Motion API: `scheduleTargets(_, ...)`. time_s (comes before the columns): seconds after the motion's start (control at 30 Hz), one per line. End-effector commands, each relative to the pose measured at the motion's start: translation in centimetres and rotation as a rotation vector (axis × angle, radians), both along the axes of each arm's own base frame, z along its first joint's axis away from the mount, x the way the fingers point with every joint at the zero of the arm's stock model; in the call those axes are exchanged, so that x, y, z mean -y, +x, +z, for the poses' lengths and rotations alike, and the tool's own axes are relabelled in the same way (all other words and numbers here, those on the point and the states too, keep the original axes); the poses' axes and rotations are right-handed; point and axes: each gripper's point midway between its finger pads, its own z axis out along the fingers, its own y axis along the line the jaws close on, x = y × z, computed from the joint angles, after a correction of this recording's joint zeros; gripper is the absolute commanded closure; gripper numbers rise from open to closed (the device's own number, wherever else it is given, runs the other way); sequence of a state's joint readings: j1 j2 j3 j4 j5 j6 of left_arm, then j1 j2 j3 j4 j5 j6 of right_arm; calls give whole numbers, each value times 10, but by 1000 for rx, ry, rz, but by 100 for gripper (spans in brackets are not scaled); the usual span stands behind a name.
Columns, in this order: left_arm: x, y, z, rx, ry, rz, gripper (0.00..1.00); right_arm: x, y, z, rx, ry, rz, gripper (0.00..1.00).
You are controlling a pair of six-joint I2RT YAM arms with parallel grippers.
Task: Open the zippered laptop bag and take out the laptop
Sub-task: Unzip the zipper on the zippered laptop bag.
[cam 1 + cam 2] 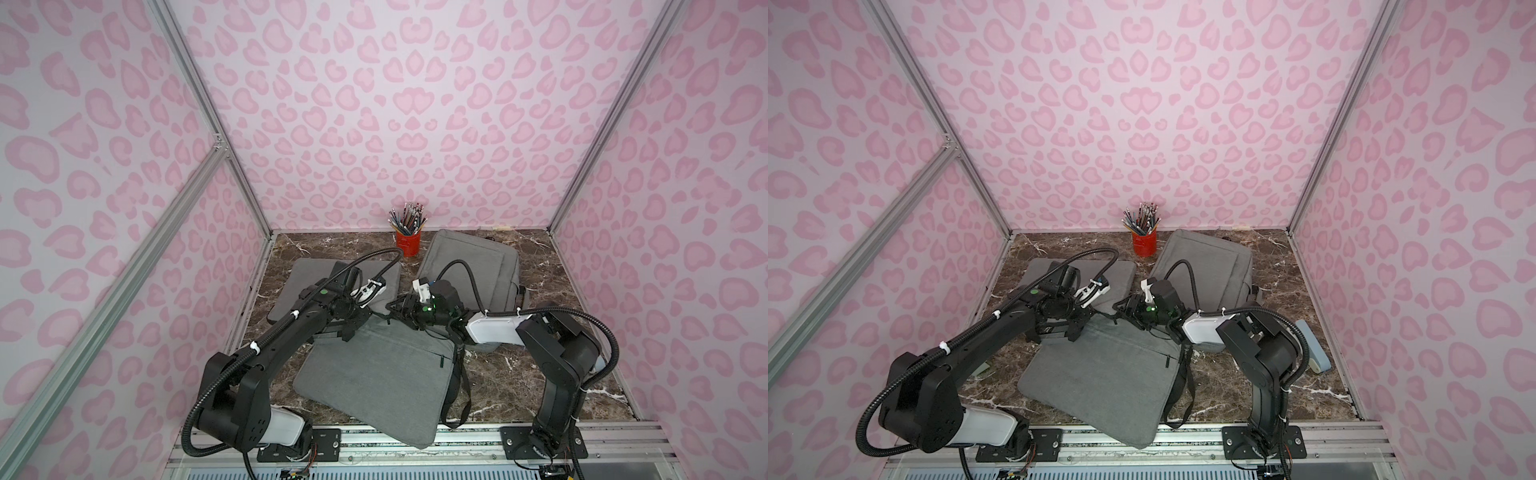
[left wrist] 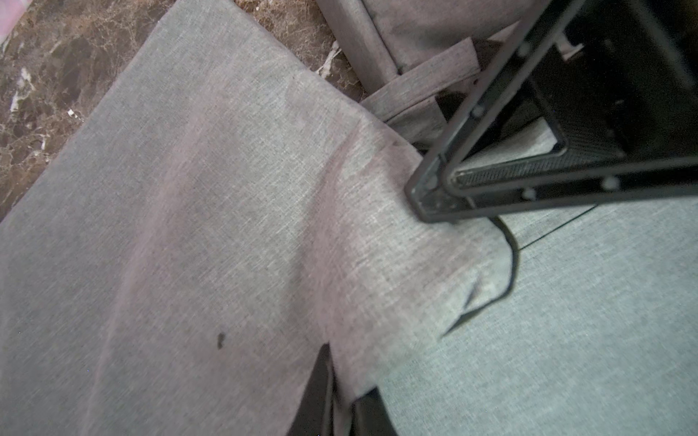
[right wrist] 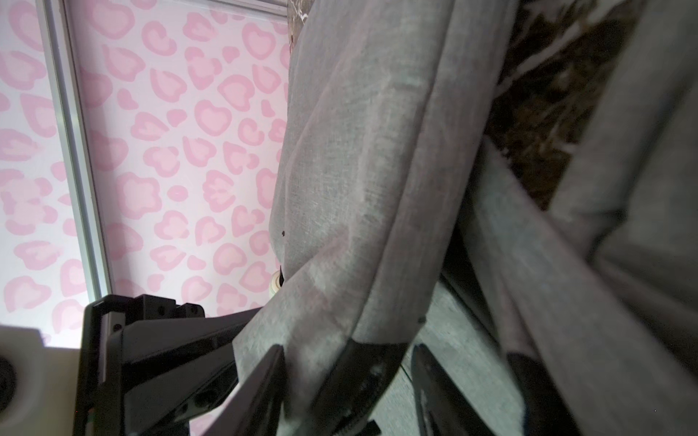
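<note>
The grey zippered laptop bag (image 1: 374,374) (image 1: 1100,374) lies front centre, its near corner overhanging the front rail. Both grippers meet at its far edge. My left gripper (image 1: 348,332) (image 1: 1073,332) (image 2: 342,400) is shut on a raised fold of the bag's grey fabric (image 2: 264,226). My right gripper (image 1: 395,309) (image 1: 1121,309) (image 3: 347,389) stands open astride the bag's lifted corner (image 3: 359,188), where a dark inner edge shows; one finger touches the cloth and the other stands off it. The laptop is hidden.
A red cup of pencils (image 1: 408,243) stands at the back wall. A grey sleeve (image 1: 307,274) lies back left, a grey backpack (image 1: 469,257) back right. A black strap (image 1: 457,395) trails off the bag's right side. A blue-grey block (image 1: 1314,347) lies far right.
</note>
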State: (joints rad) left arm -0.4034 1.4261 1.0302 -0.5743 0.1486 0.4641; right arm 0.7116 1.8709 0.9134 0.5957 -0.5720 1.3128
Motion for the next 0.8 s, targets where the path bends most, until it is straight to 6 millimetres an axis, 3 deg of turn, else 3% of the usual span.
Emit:
scheduleTargets(0.0,5,4,6,22,-30,13,87,-7,1,4,-52,62,-12,51)
scheduleTargets(0.1,6,2,4,15,-23,17,85,-9,4,8,-53,85,-19,60)
scheduleTargets(0.3,4,2,9,18,-24,53,73,-7,8,13,-49,113,-36,90)
scheduleTargets(0.5,2,-11,17,-26,-71,125,57,-5,15,22,-39,131,-61,98)
scheduleTargets(0.67,-4,-26,27,-77,-128,287,50,-6,18,28,-42,155,-73,100)
scheduleTargets(0.77,7,-39,36,-87,-237,345,48,-6,18,31,-42,164,-72,100)
